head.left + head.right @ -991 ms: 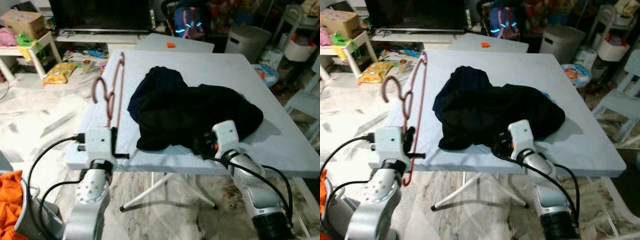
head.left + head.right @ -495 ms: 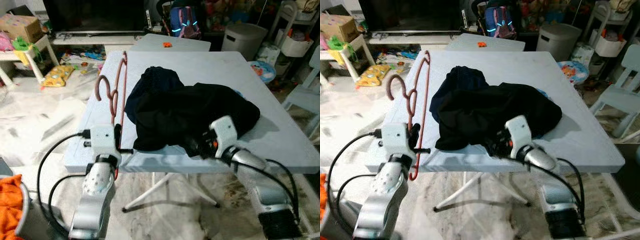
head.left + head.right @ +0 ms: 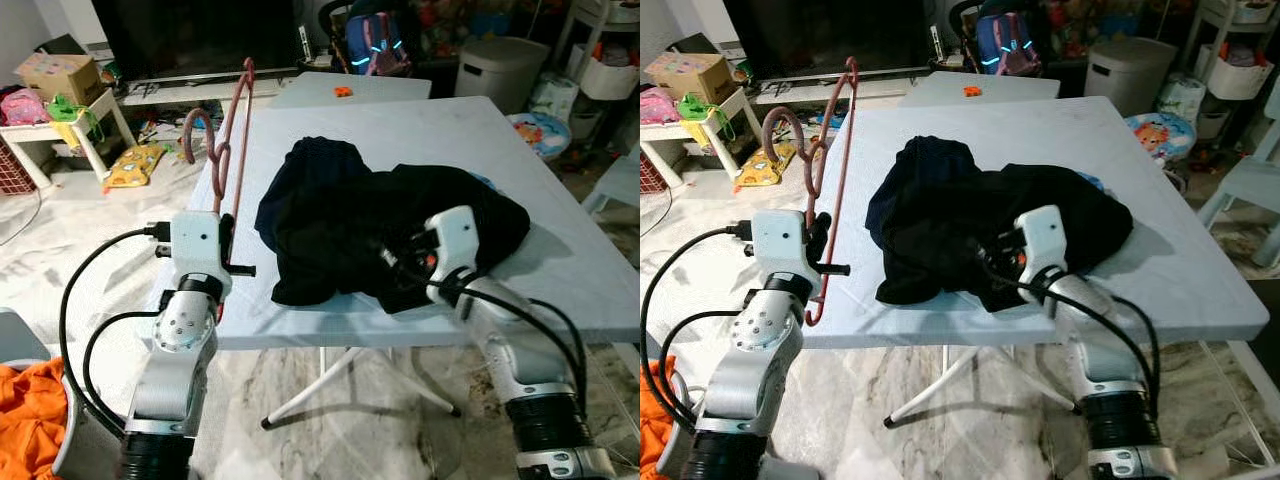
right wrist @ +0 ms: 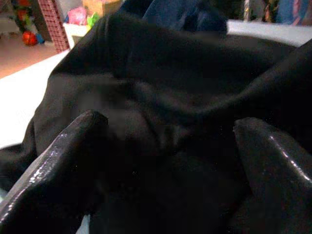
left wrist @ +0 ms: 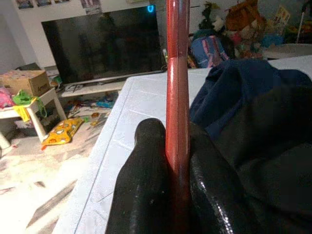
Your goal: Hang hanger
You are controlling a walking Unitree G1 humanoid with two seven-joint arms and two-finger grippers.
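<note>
Left gripper (image 5: 178,195) is clamped on the red hanger (image 3: 236,140), its two black fingers (image 5: 146,180) pressed against either side of the red bar, holding it at the near left edge of the white table (image 3: 560,250), left of centre in the left eye view. The hanger stands nearly upright from that grip, its bar running up toward the top of the frame and its hook (image 3: 790,135) curling off to the left, above the floor beside the table. At centre frame a dark garment (image 3: 380,225) lies heaped on the tabletop, black with a navy patch at its far end. Right gripper (image 4: 165,161) is pushed into the near side of that heap, fingers spread apart with dark cloth bunched between them and nothing pinched. Upper left, a cardboard box (image 3: 55,72) sits on a small white side table (image 3: 60,105), a dark television (image 3: 190,35) behind. Orange cloth (image 3: 30,415) shows at the lower left corner.
</note>
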